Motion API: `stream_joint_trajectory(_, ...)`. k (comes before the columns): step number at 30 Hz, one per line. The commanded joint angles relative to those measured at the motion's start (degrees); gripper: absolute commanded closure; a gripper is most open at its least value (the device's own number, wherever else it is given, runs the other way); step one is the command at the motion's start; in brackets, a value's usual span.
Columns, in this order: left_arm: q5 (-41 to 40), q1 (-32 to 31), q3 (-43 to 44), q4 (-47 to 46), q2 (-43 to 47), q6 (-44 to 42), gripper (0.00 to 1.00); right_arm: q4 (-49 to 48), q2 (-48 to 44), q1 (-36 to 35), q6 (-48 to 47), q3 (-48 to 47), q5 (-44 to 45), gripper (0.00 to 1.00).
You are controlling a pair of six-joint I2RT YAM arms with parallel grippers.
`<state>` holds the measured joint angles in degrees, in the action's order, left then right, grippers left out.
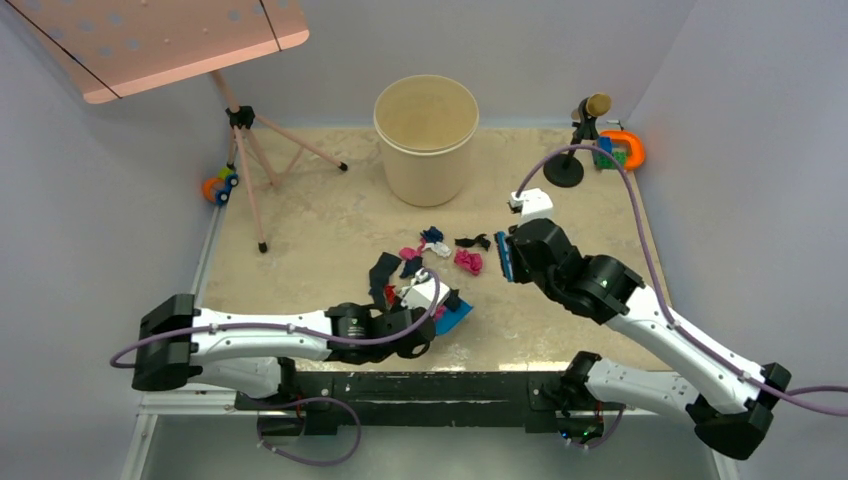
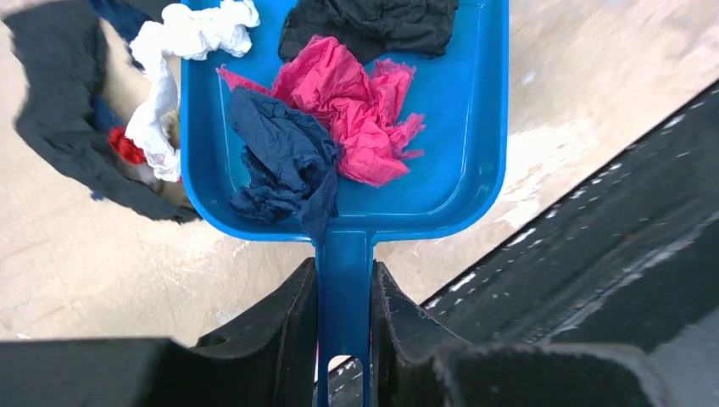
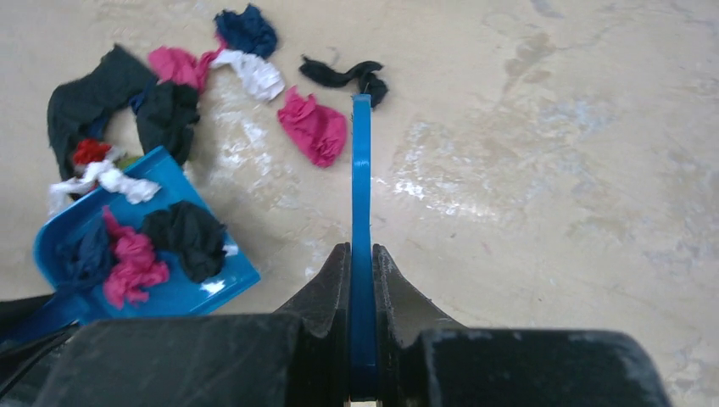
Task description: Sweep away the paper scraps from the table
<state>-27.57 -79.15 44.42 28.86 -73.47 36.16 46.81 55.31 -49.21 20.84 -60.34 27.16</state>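
Observation:
My left gripper (image 2: 343,267) (image 1: 420,322) is shut on the handle of a blue dustpan (image 2: 458,127) (image 1: 457,316) held above the table (image 1: 330,230). In the pan lie pink (image 2: 348,110), dark blue (image 2: 284,153) and black (image 2: 369,25) paper scraps. A white scrap (image 2: 161,102) drapes over its left rim, beside a red bit (image 2: 125,146) and a large black piece (image 2: 59,110). My right gripper (image 3: 362,250) (image 1: 515,252) is shut on a blue brush (image 3: 362,170), seen edge-on. Loose on the table just left of the brush tip are a pink scrap (image 3: 314,127) (image 1: 468,261), a black strip (image 3: 343,75), a white one (image 3: 254,75) and a dark blue one (image 3: 246,30).
A beige bucket (image 1: 426,135) stands at the back centre. A pink tripod stand (image 1: 250,150) with a pink board (image 1: 160,40) is at the back left, a toy (image 1: 220,185) by it. A black stand (image 1: 580,140) and orange toy (image 1: 625,150) are at the back right. The black rail (image 2: 610,220) runs beside the dustpan.

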Motion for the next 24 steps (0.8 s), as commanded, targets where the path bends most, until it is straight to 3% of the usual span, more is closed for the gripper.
stream_joint_trajectory(1,-2.5,-0.1,6.0,3.1,5.8,-2.4,1.0,0.8,-5.2,0.8,5.8,1.9,7.5,1.0)
stream_joint_trajectory(7,-4.5,2.5,16.0,12.6,2.9,-5.2,1.0,1.4,-7.7,0.9,8.5,3.0,8.5,1.0)
stream_joint_trajectory(13,-2.1,12.0,23.8,12.8,2.8,-7.7,1.0,2.1,-9.2,0.9,9.3,3.3,9.6,1.0)
stream_joint_trajectory(17,-2.1,18.2,34.0,12.8,-0.5,-7.7,1.0,2.2,-9.1,0.9,8.6,2.6,10.5,1.0)
stream_joint_trajectory(18,5.0,19.9,36.4,14.9,-1.7,-16.4,1.0,2.0,-8.8,1.0,8.2,2.5,10.6,1.0)
stream_joint_trajectory(19,8.4,22.0,38.9,16.8,-2.7,-19.3,1.0,1.9,-8.6,1.0,7.7,2.4,10.8,1.0)
stream_joint_trajectory(24,19.9,33.5,54.3,19.5,-10.6,-20.6,1.0,1.9,-7.3,1.1,6.5,2.1,11.9,1.0)
